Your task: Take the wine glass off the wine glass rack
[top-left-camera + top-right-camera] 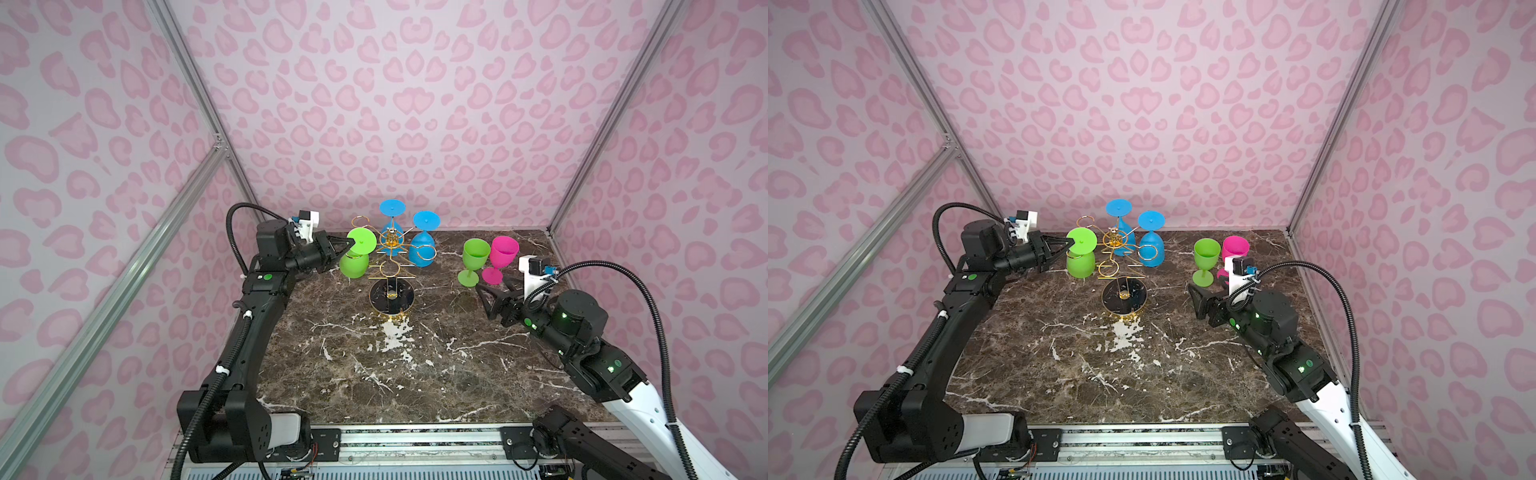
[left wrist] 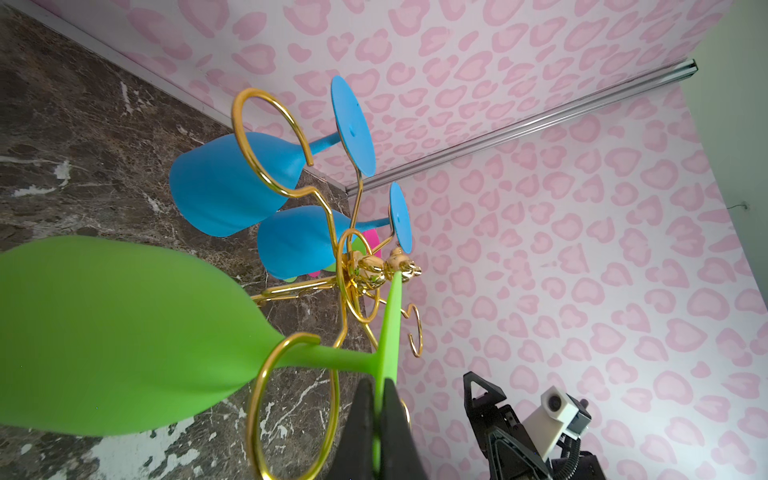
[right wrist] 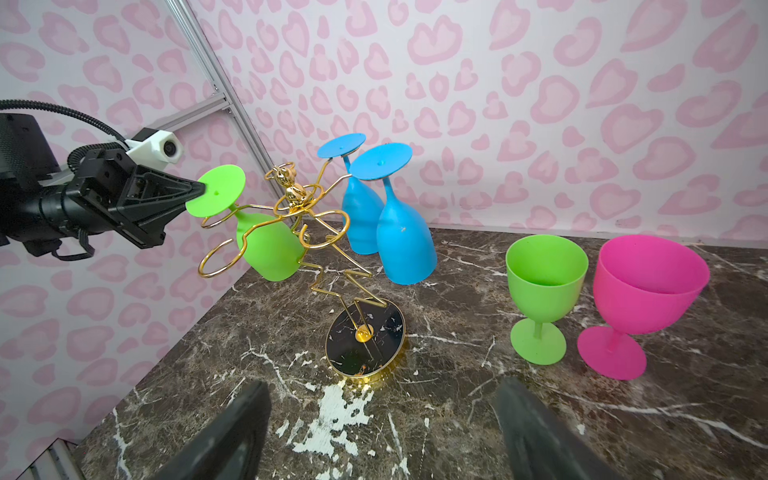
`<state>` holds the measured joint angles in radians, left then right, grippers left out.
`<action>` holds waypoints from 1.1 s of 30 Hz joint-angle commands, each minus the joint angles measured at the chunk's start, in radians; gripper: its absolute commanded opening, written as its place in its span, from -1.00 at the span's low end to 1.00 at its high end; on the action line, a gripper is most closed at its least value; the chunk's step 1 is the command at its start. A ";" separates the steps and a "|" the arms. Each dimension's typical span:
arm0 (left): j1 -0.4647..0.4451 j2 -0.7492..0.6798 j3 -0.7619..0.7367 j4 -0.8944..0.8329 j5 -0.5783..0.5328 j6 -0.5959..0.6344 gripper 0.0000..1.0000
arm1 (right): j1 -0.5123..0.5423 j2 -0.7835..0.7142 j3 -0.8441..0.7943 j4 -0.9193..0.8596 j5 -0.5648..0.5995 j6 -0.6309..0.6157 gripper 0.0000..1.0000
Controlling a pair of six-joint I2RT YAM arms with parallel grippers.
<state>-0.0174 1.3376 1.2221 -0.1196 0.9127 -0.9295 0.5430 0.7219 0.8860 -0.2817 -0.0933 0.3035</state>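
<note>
Left arm is stretched out to the far left side of the marble table [image 1: 374,374], wrist about level, left gripper [image 1: 348,244] pointing right. Its jaws are pinched narrow on the edge of the foot of the green wine glass [image 1: 354,264]. That glass hangs on the left side of the wine glass rack [image 1: 380,297], stem inside a gold loop. It's upside down: foot up, bowl mouth down, long axis roughly vertical.

Right arm sits low on the right. The right gripper [image 1: 496,293] has jaws spread wide with nothing in them, just in front of the standing glasses.

Count: five glasses. Three hang on the rack, the green one plus two blue wine glasses [image 1: 390,227] [image 1: 422,251]. Two stand upright on the right, a green goblet [image 1: 473,253] and a pink goblet [image 1: 503,251].
</note>
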 commanded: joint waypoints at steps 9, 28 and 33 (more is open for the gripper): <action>-0.008 0.010 0.074 -0.102 -0.053 0.083 -0.94 | 0.000 0.004 -0.008 0.010 0.013 -0.002 0.74; -0.035 0.033 0.164 -0.219 -0.124 0.161 -0.96 | 0.000 0.015 -0.004 0.016 0.009 -0.004 0.74; -0.053 0.041 0.200 -0.258 -0.157 0.189 -0.96 | -0.001 0.007 -0.010 0.015 0.010 -0.002 0.75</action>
<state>-0.0658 1.3758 1.3972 -0.3672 0.7784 -0.7742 0.5423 0.7341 0.8841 -0.2813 -0.0830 0.3027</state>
